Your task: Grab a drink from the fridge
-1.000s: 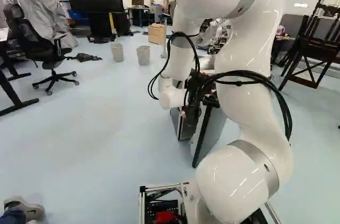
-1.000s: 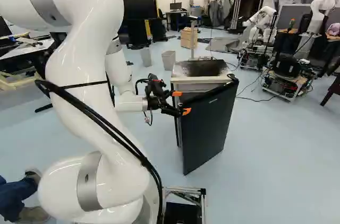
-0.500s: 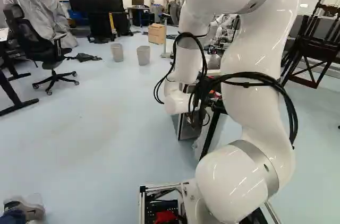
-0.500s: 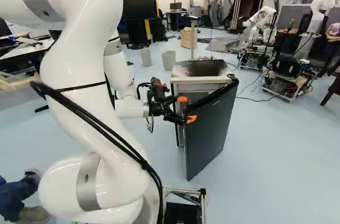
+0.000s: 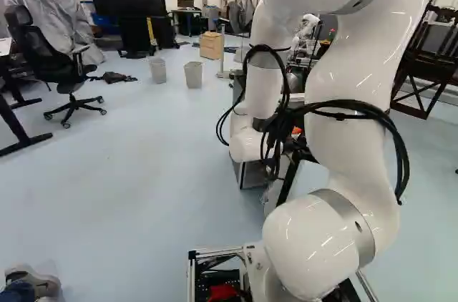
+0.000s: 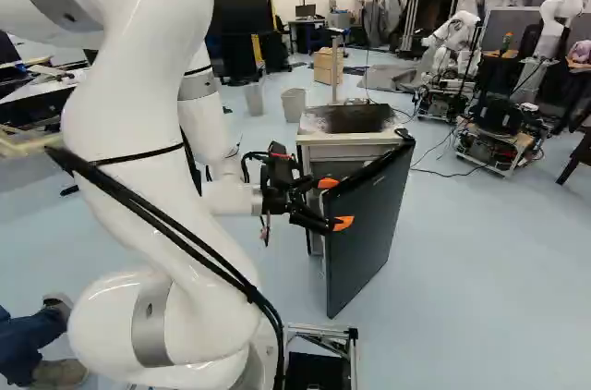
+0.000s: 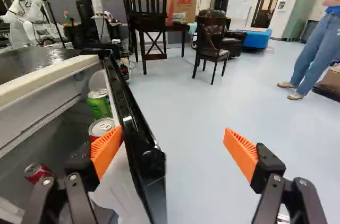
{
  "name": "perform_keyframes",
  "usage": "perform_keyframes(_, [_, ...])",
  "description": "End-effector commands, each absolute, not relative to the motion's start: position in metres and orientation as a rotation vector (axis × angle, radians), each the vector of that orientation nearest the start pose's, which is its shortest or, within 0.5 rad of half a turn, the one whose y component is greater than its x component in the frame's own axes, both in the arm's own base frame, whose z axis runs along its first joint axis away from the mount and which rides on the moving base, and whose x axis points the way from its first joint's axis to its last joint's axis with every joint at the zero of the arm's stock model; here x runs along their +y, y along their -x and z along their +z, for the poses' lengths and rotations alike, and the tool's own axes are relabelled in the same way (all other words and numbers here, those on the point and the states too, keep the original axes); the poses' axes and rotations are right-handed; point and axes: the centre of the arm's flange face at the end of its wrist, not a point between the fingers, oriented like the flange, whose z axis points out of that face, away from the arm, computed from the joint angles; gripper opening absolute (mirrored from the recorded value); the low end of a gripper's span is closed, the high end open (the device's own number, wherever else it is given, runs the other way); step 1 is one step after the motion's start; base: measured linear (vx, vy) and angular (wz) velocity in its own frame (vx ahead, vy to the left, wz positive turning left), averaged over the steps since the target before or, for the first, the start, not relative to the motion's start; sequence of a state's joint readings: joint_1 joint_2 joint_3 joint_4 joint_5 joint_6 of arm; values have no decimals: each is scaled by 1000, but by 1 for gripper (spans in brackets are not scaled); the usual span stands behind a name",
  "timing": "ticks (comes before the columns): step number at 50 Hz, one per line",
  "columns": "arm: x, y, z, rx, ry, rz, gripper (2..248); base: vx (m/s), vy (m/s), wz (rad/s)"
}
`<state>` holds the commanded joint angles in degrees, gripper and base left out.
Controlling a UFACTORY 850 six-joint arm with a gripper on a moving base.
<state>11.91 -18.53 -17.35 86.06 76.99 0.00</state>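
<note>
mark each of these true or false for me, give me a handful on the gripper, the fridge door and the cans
1. The fridge door is shut. False: it stands open.
2. The gripper is open, with the door's edge between its fingers. True.
3. The green can is held by the gripper. False: it sits on the inner side of the door.
4. Another can, with a red side, stands next to the green one. True.
5. All the cans in sight are on the floor. False: they are inside the fridge or its door.
</note>
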Motion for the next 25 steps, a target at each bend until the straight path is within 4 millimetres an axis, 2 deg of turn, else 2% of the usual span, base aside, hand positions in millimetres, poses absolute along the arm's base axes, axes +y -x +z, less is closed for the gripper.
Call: perform_keyframes(25, [-61, -262, 284, -1245, -1526, 1170, 247, 0, 0, 0])
